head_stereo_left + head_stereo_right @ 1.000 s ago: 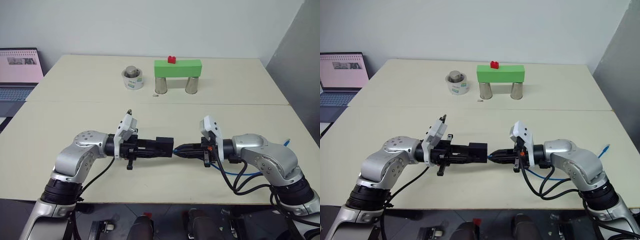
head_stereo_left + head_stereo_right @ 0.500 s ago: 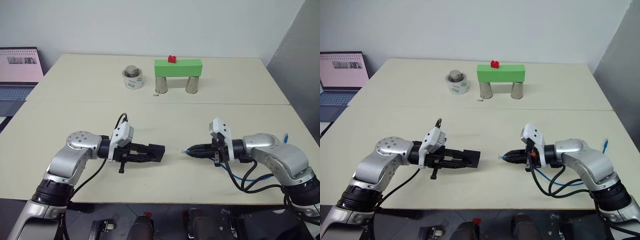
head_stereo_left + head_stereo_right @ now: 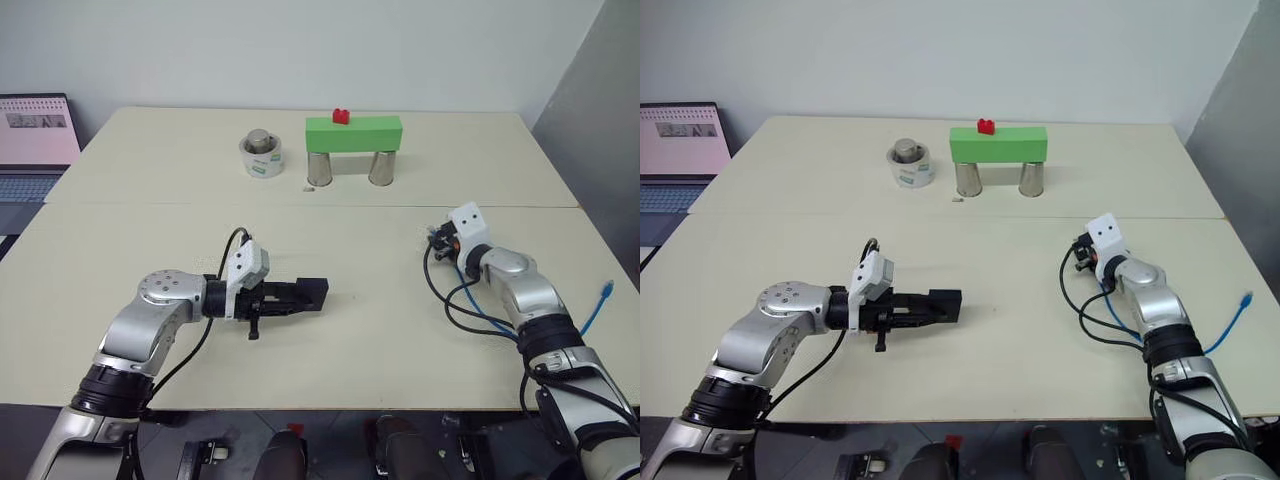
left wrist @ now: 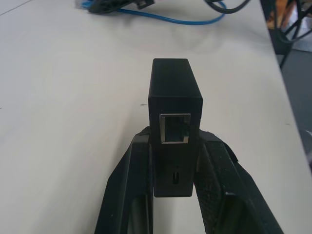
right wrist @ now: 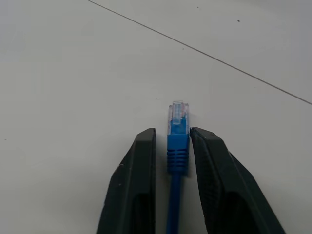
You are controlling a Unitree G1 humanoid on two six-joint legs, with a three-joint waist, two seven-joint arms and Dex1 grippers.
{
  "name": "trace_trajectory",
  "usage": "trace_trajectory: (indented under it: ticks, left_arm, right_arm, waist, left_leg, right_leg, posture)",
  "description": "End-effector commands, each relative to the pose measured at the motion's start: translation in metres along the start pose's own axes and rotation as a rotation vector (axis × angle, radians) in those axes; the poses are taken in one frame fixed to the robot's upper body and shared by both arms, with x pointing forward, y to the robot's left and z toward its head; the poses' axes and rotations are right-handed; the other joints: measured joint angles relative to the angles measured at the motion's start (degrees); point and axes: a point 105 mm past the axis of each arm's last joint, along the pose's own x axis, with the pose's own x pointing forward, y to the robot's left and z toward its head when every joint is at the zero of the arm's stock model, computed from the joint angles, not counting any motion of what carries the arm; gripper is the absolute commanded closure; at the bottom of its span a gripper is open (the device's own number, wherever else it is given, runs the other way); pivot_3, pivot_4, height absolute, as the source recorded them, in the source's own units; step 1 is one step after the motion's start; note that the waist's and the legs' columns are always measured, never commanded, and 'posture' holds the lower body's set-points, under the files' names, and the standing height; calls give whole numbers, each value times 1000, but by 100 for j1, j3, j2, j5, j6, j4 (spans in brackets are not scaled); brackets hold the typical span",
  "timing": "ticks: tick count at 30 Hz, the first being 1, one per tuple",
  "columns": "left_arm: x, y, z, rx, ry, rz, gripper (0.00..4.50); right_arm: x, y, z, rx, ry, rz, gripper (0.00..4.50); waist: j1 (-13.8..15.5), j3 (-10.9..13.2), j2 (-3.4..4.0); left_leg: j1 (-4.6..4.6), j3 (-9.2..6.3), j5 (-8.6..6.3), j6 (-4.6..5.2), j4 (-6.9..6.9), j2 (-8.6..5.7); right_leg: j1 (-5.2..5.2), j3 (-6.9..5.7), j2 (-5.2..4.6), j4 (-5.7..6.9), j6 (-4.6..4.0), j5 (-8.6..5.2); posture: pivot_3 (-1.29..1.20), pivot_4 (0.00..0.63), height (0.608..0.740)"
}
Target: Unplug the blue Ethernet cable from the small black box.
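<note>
At about seven o'clock on the table point(image 3: 400, 340), our left gripper point(image 4: 173, 146) clamps the small black box point(image 4: 174, 105), port empty. At three o'clock, our right gripper point(image 5: 171, 146) loosely flanks the blue Ethernet cable point(image 5: 176, 136)'s plug. We judge unplugging done; next, set both down.

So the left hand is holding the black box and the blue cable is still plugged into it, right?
Not quite. The left hand does hold the black box, but its port is empty, as the left wrist view shows. The blue cable's plug sits between the right hand's fingers, away from the box.
</note>
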Motion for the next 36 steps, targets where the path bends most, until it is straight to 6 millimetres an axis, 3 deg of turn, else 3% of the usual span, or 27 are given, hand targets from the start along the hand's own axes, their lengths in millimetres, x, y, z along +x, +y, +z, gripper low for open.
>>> trace_trajectory:
  ticks: [1,3,5,8,13,18,23,25,33,36]
  left_arm:
    - [-6,17,6,-54,-46,136,3716]
    - [-7,24,6,-85,-70,190,3716]
    - [-9,28,4,-100,-81,229,3716]
    - [-15,52,0,-74,-107,414,3716]
    - [-29,97,-8,46,-159,793,3716]
    - [-32,124,-30,55,-164,1042,3716]
    - [-21,128,-51,7,-152,1097,3716]
    - [-23,128,-59,-32,-160,1116,3016]
    - [-25,114,-76,-98,-179,1095,1278]
    - [-35,106,-79,-126,-165,1108,1083]
  right_arm:
    - [-22,-3,37,-27,-136,62,2214]
    - [-36,10,47,-27,-178,165,1717]
    - [-57,41,61,-32,-243,350,1356]
    - [-80,84,75,-49,-275,542,1356]
    - [-84,121,83,-100,-280,642,1356]
    - [-77,134,83,-130,-265,668,1356]
    - [-72,135,83,-146,-254,660,1356]
    - [-71,133,83,-151,-251,649,1286]
    - [-72,128,81,-155,-245,615,1286]
    - [-73,125,80,-155,-241,601,1286]
  waist:
    - [7,0,0]
    - [17,0,1]
    - [33,0,1]
    - [37,0,2]
    - [50,0,1]
    - [66,-1,-1]
    - [93,-3,-3]
    - [90,-4,-3]
    - [45,-7,2]
    - [28,-8,4]
  left_leg:
    - [0,-2,0,0,0,0]
    - [1,-6,0,0,2,0]
    - [1,-9,0,0,4,-1]
    - [4,-17,0,0,4,1]
    - [28,-16,1,-1,9,-2]
    - [58,-14,2,-1,10,-7]
    - [48,-16,2,-1,10,-10]
    - [50,-18,2,-1,8,-12]
    - [65,-14,2,-1,8,-10]
    - [66,-13,2,-1,6,-8]
  right_leg:
    - [0,-2,0,1,0,0]
    - [1,-5,0,4,3,-2]
    - [3,-8,1,3,14,-8]
    - [7,-12,1,4,27,-16]
    - [27,-8,1,8,32,-14]
    - [58,-7,-1,3,39,-8]
    - [57,-9,-6,-6,41,-6]
    - [58,-13,-9,-4,41,-6]
    - [66,-9,-8,1,42,-7]
    - [67,-7,-7,0,42,-7]
  posture:
    - [0,150,740]
    - [0,150,740]
    - [0,150,740]
    - [0,150,740]
    - [0,150,740]
    - [0,150,740]
    - [0,150,740]
    - [0,150,740]
    - [0,150,740]
    - [0,150,740]
